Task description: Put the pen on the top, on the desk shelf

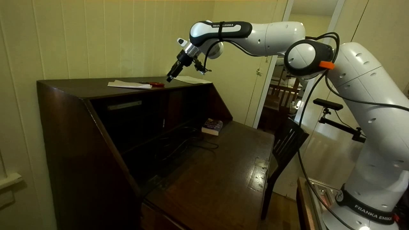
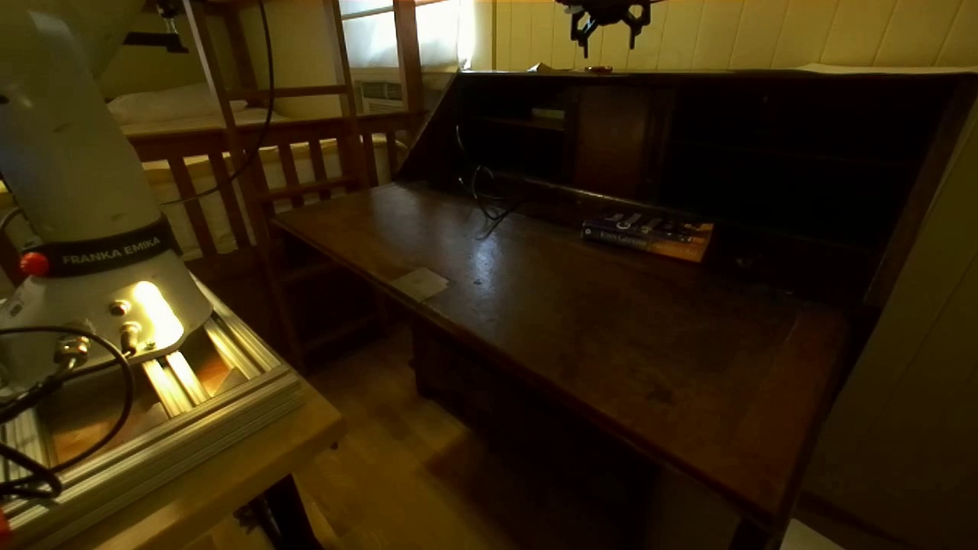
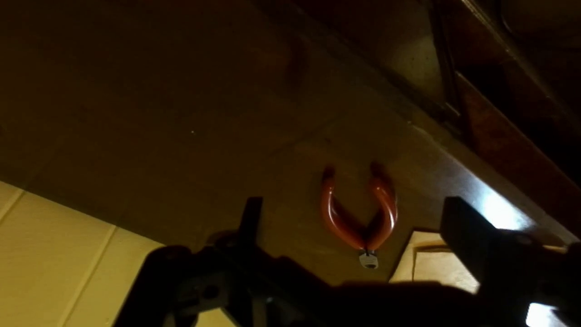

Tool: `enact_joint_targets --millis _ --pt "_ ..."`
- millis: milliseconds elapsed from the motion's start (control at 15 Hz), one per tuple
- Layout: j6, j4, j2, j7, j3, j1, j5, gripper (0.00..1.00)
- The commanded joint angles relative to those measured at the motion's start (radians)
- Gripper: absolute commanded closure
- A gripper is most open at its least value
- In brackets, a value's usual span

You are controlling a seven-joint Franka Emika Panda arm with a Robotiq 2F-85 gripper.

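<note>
Here, a dark wooden desk (image 1: 204, 179) stands beneath the gripper (image 2: 609, 47); its flat top (image 1: 80, 88) lies under the fingers (image 3: 252, 217), and its shadowy shelf (image 2: 519, 122) lower, below that top. Any carry to the shelf should probably clear the top's front edge before dropping. The fingers are spread wide with nothing held, so a slow, straight descent, stopping just short of the wood, looks right. Pale paper (image 3: 440, 265) lies below one finger, partly hidden by it; best leave it unpinched. Red pliers (image 3: 333, 217) rest on the top, below the gap between the fingers and apart from both; closing squarely across the two handles would likely hold best. No pen can be made out above, below or between the fingers, so perhaps the pliers are what is meant.
</note>
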Motion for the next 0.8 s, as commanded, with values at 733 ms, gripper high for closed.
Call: enact_joint_targets --millis 733 --pt "-0.053 0.257 0.199 0.049 0.046 0.001 0.024 0.04"
